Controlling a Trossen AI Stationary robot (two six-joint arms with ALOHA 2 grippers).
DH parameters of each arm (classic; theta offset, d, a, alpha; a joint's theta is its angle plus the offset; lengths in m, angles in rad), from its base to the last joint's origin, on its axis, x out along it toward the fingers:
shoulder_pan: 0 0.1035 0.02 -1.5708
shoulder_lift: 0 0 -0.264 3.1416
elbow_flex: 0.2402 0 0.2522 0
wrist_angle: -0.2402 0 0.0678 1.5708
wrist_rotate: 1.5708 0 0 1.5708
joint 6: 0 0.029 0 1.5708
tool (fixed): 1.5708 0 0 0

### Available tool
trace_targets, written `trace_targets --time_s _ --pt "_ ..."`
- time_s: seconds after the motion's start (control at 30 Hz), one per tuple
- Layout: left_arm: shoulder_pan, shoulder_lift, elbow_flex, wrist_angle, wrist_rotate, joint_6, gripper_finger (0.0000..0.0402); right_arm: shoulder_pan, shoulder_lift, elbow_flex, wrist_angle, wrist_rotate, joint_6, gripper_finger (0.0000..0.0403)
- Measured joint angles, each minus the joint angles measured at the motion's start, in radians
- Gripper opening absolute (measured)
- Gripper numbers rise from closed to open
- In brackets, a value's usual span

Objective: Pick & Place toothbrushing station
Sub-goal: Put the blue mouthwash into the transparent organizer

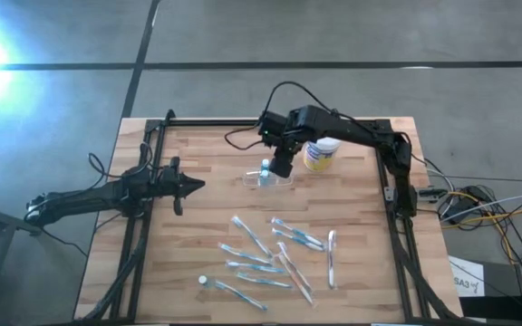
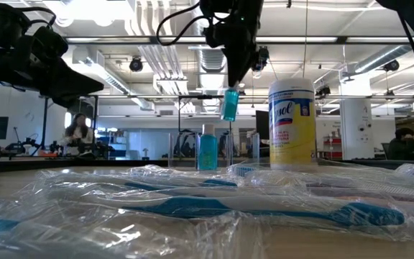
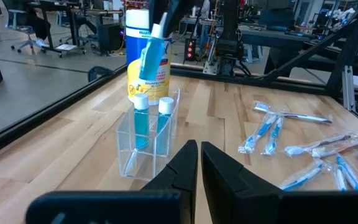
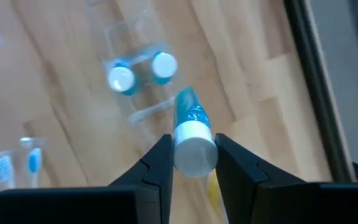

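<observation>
Right wrist view: my right hand [image 4: 194, 163] pinches a blue tube [image 4: 191, 134] by its cap; I should centre it over the clear holder [image 4: 138, 74], toward 11 o'clock, before lowering. My left hand [image 1: 188, 187] waits, pressed together.

My right gripper [image 1: 282, 168] hangs clear above the toothbrushing station [image 1: 268, 178]; the canister [image 1: 321, 155] crowds one side, bare table [image 1: 198, 145] the other

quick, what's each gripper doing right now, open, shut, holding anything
Left gripper: shut, empty, off to the table's left side.
Right gripper: shut on a small blue tube with a white cap, above the clear holder.
</observation>
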Motion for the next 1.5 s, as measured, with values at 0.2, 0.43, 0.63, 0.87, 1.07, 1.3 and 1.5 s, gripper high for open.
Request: trace_targets --time_s 0.2,0.43,0.63,0.87,1.07,1.3,1.5 --pt "0.000 0.000 0.000 0.000 0.000 -0.001 0.0026 0.017 0.000 0.000 0.001 -0.004 0.036 0.0089" --pt "0.000 0.000 0.000 0.000 0.000 -0.001 0.0026 0.022 0.002 0.000 0.005 -0.003 0.062 0.0090" --pt "0.000 0.000 0.000 0.000 0.000 -0.012 0.0026 0.030 0.004 -0.003 0.008 -0.003 0.077 0.0090" --pt "0.000 0.000 0.000 0.000 0.000 -0.012 0.0026 0.037 0.004 -0.002 0.012 -0.003 0.084 0.0091" --pt "0.000 0.000 0.000 0.000 0.000 -0.011 0.0026 0.039 0.005 -0.002 0.012 -0.004 0.135 0.0091" --pt "0.000 0.000 0.000 0.000 0.001 -0.012 0.0026 0.038 0.006 -0.002 0.046 -0.004 0.219 0.0091" --pt "0.000 0.000 0.000 -0.013 0.004 -0.011 0.0026 0.039 0.006 -0.002 0.085 -0.003 0.332 0.0091"
